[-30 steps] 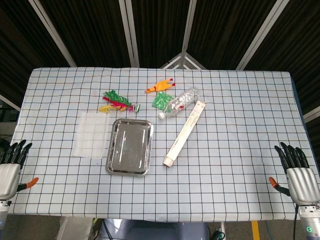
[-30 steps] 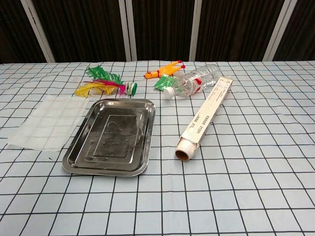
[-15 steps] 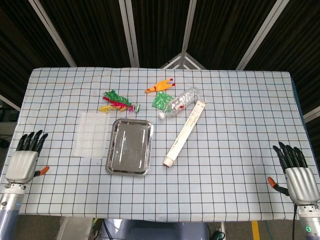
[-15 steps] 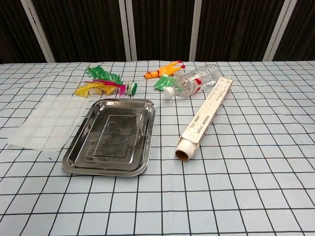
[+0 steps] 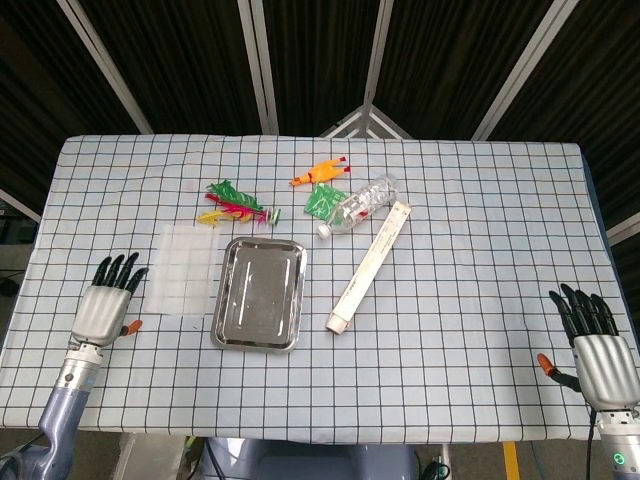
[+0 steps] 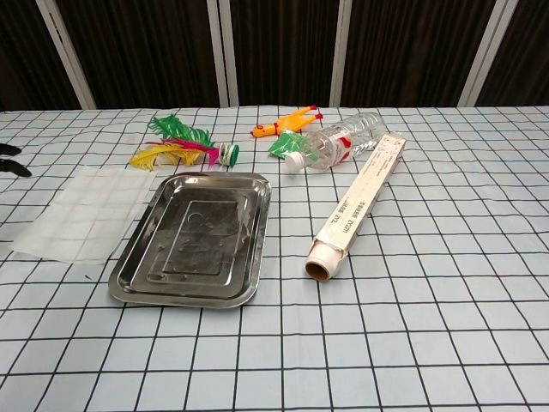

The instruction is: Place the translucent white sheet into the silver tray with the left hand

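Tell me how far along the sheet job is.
Nothing placed yet: the translucent sheet lies flat on the table beside the silver tray, which holds nothing. The left hand is open, just short of the sheet. Still to do: grasp, lift, lay it in the tray.

The sheet (image 5: 181,269) is laid flat just left of the tray (image 5: 259,293). The left hand (image 5: 106,302) is held near the sheet, fingers spread. The right hand (image 5: 595,350) is held far away, fingers spread too.

Feather shuttlecock (image 5: 232,201), rubber chicken (image 5: 319,171), green packet (image 5: 321,201), clear bottle (image 5: 362,203), long roll box (image 5: 370,266), checked tablecloth (image 5: 460,250)
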`<state>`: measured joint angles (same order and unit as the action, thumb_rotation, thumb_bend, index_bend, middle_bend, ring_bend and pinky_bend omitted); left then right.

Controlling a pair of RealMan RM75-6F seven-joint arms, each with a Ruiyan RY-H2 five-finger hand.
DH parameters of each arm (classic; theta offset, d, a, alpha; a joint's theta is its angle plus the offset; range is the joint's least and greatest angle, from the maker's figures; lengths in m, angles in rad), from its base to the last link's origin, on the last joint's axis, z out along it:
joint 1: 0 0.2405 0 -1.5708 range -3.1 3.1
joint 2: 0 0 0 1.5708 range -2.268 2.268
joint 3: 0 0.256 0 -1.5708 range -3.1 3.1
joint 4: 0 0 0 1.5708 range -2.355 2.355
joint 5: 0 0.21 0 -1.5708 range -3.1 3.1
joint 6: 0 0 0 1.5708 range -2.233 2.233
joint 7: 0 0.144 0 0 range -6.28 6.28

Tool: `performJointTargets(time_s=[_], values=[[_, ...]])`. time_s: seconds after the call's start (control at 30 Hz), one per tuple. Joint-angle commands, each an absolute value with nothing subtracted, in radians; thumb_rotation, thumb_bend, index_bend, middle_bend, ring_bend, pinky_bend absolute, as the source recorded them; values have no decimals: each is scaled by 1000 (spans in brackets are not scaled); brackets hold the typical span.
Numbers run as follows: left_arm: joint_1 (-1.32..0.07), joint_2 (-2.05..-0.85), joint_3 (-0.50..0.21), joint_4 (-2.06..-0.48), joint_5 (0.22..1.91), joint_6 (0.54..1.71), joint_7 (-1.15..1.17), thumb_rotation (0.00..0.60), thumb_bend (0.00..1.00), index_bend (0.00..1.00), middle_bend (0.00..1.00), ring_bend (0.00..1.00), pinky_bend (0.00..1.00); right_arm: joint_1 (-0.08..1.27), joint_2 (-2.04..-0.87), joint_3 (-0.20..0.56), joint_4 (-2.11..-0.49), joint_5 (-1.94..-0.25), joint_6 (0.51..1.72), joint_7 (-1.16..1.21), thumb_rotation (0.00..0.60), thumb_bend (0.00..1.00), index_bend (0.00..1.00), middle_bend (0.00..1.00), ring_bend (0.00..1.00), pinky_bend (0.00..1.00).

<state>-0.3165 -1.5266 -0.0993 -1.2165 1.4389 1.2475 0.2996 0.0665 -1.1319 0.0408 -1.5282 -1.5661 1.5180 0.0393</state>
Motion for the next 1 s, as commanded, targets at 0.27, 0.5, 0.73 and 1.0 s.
performJointTargets(time_s=[0.27,0.5,0.73,1.0], values=[[-368,-1603,-107,-1111,1428,1208,322,600,151,167,0,0,0,61,-1131,40,-1529,-1571,1529,49,600,289,0,0,0,41],[-397,-1647,-127,-1064,1402,1185,323,600,152,169,0,0,0,62,-1130,41,-1528,-1569,1528,53,600,289,0,0,0,41],[-397,-1646,-116,-1053,1400,1188,313,600,152,169,0,0,0,60,-1130,43,-1525,-1569,1533,60,600,290,0,0,0,40],[-373,-1620,-92,-1058,1410,1211,278,600,152,167,0,0,0,58,-1131,41,-1527,-1572,1536,56,600,290,0,0,0,40]])
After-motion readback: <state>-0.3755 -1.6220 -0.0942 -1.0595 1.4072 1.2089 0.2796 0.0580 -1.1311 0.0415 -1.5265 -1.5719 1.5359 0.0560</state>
